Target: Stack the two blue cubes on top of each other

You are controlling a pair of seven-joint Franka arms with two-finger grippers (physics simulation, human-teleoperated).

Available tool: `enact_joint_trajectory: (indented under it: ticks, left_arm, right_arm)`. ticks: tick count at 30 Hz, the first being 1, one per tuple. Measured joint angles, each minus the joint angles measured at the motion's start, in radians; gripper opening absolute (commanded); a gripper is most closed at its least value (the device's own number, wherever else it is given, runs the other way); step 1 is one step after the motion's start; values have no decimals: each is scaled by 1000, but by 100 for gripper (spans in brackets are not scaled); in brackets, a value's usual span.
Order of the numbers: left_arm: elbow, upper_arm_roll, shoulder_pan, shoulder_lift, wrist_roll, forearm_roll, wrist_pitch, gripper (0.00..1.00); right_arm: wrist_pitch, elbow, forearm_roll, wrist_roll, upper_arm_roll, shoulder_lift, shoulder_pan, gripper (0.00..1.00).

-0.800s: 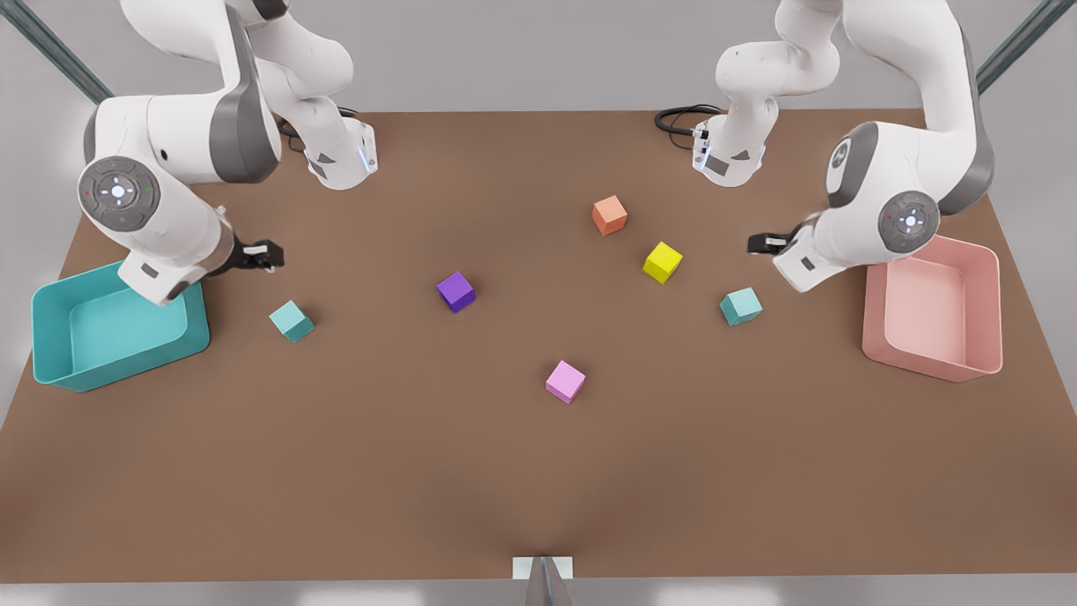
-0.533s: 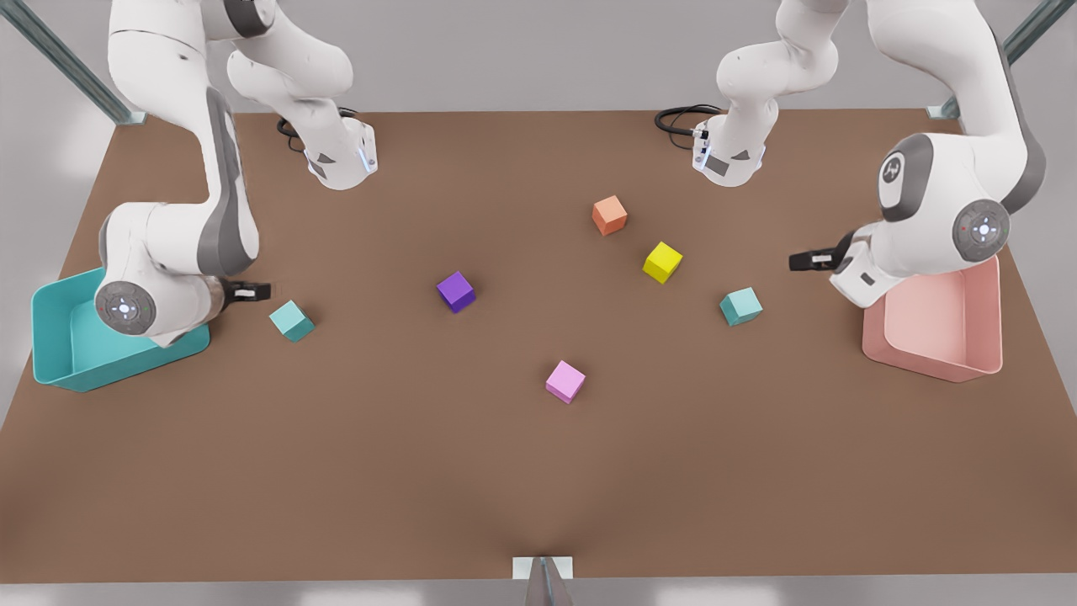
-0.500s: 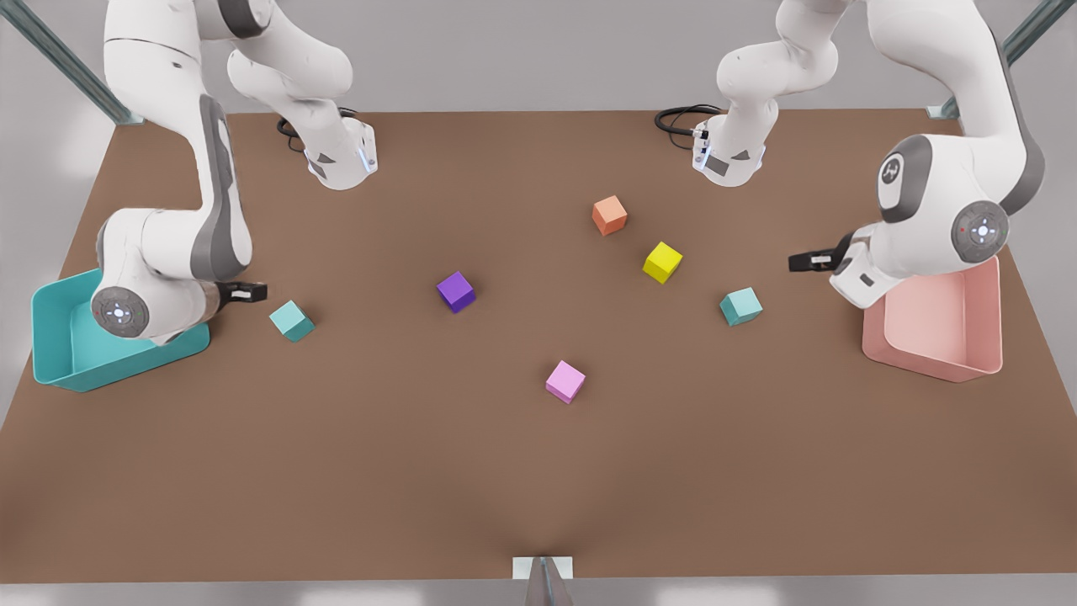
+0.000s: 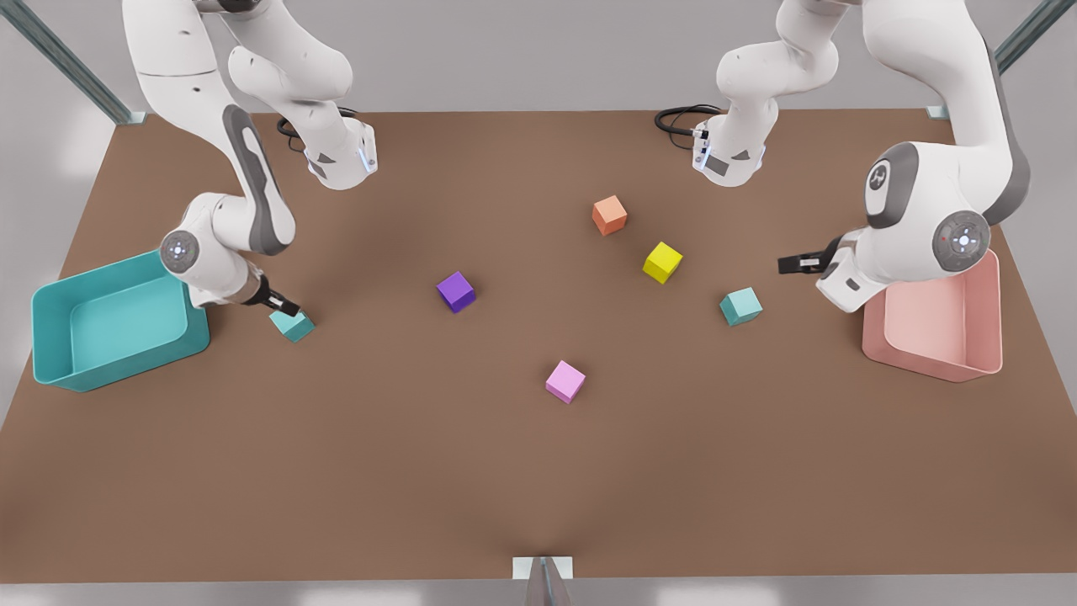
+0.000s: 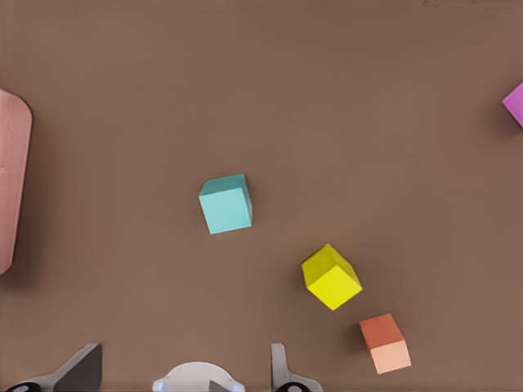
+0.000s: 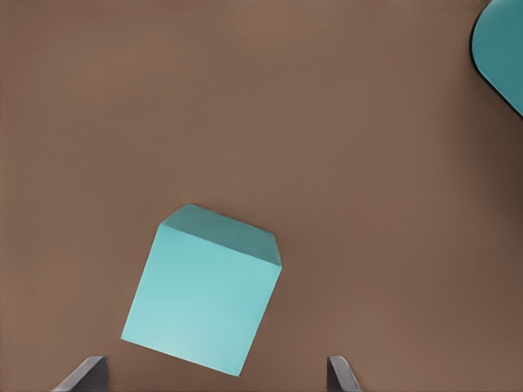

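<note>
The right gripper (image 4: 284, 306) has been brought down from beside the teal bin (image 4: 50, 332) to just above the blue cube (image 4: 293, 323) on the front view's left, its fingers (image 6: 86, 374) spread wide on either side. The left gripper (image 4: 787, 265) has been moved slightly away from the pink bin (image 4: 984, 353), toward the other blue cube (image 4: 741, 305).

Tabletop (image 4: 505, 471): matt brown, smooth, no grain. 2 blue cubes (image 4: 294, 323) (image 4: 741, 305): matt, flat colour, crisp edges. Teal bin (image 4: 50, 353) and pink bin (image 4: 993, 337): smooth plastic look, soft sheen on the walls. Arm shells (image 4: 909, 236): glossy white plastic with grey bands. Fingers (image 6: 90, 374): dark, matt.
</note>
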Motion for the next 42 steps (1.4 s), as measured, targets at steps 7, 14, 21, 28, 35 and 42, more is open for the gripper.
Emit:
enact_joint_trajectory:
  ticks: [7, 14, 21, 28, 35, 42]
  left_arm:
    - [2, 0, -9, 6, -7, 2, -3, 100]
    - [1, 0, -6, 8, -11, 3, -10, 100]
    - [1, 0, -7, 9, -15, 3, -12, 100]
    - [1, 0, -7, 8, -17, 3, -12, 100]
    - [2, 0, -7, 8, -19, 4, -12, 100]
    - [53, 0, -9, 43, -21, 2, -12, 100]
  right_arm:
    - [188, -2, 27, 120, -1, 65, -2, 100]
    - [230, -19, 32, 201, -1, 91, -20, 100]
    - [241, -14, 32, 259, 2, 150, -11, 100]
    - [245, -8, 32, 308, 8, 176, 17, 100]
    - [233, 30, 35, 343, 8, 182, 26, 70]
    - [-51, 464, 62, 409, 11, 214, 413, 71]
